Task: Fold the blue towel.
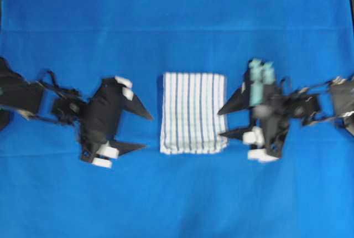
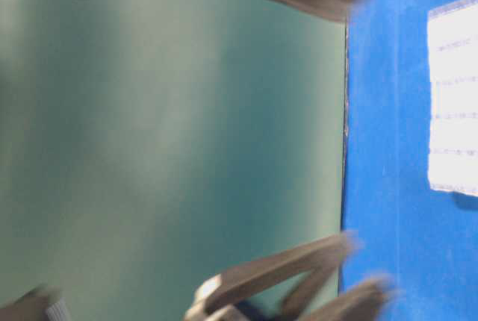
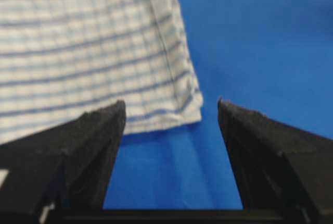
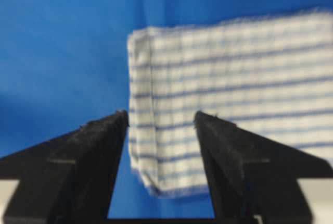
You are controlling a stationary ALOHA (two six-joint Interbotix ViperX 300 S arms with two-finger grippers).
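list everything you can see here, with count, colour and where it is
blue towel: one, white with dark-blue and light-blue stripes, folded into a compact rectangle, lying flat at the middle of the table between the two grippers
table covering: one, plain solid blue, spread under everything
green surface: one, dull green, beside the covering's edge in the table-level view
left gripper: one, black with white parts, open, left of the towel and clear of it
right gripper: one, black with white and pale teal parts, open, at the towel's right edge; not touching it
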